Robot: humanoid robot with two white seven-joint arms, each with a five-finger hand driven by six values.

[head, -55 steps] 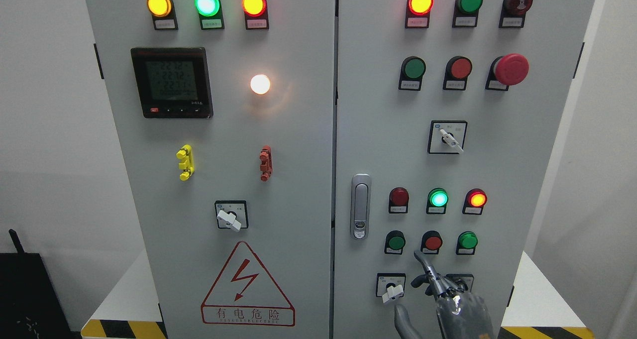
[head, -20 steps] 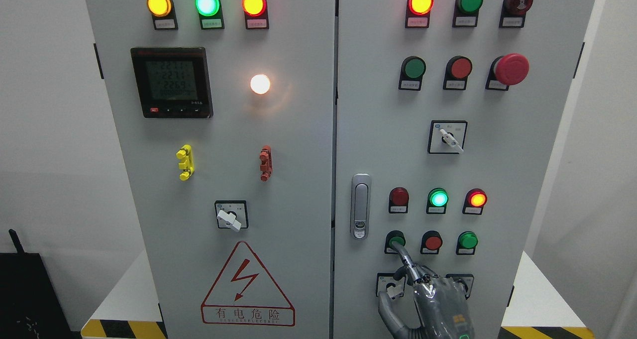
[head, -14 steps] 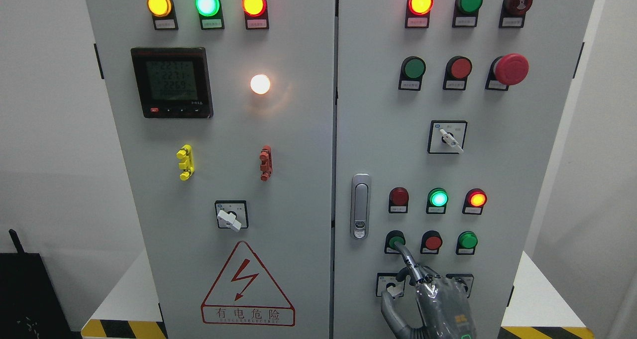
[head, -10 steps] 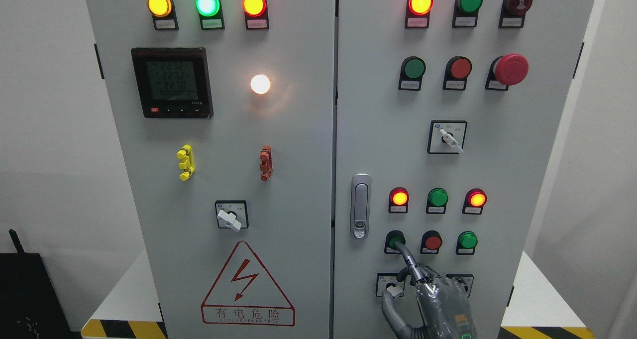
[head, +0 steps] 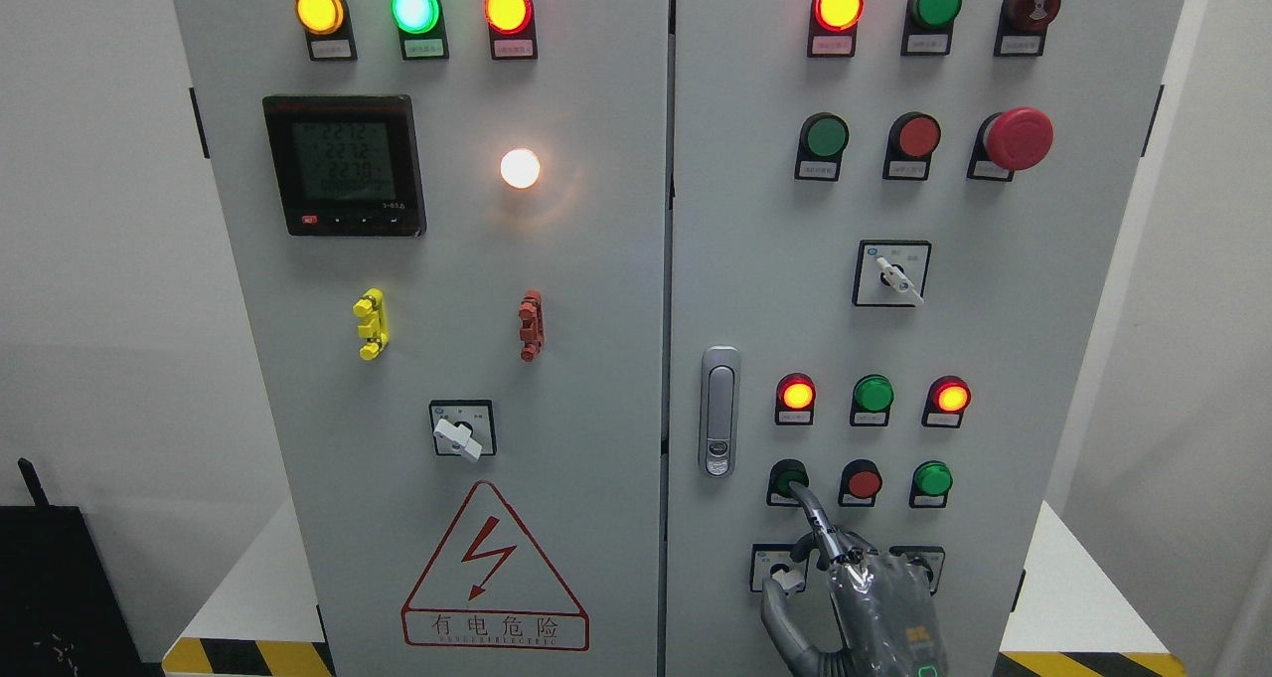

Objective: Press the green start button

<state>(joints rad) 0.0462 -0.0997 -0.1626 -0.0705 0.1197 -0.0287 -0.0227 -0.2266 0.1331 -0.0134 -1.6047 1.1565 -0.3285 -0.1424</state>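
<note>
**K:** Bottom right of the cabinet, right door point(head: 954, 210). Where's the hand?

**M:** Right hand point(head: 879, 607) comes up from the lower edge, just right of the door's middle. Index finger point(head: 810, 511) stuck out straight, angled up-left, tip on the lower edge of the green start button point(head: 789, 478). Other fingers curled in, thumb hanging low at the left. Nothing gripped.

**K:** Which green one? I count two in that row.

**M:** Leftmost of three: green, red button point(head: 863, 482), green button point(head: 932, 479). It's low on the door, just right of the door latch point(head: 719, 412).

**K:** Fully pressed?

**M:** Fingertip looks in contact, but from this angle I can't tell how far the cap is in.

**K:** Lamps above?

**M:** Left red lamp point(head: 797, 395) lit, middle green lamp point(head: 873, 394) dark, right red lamp point(head: 951, 397) lit.

**K:** Anything under the hand?

**M:** Small selector switch point(head: 781, 570) sits just left of the knuckles, partly covered by the thumb side. Second one to the right is mostly hidden behind the hand.

**K:** Left arm?

**M:** Not visible.
</note>
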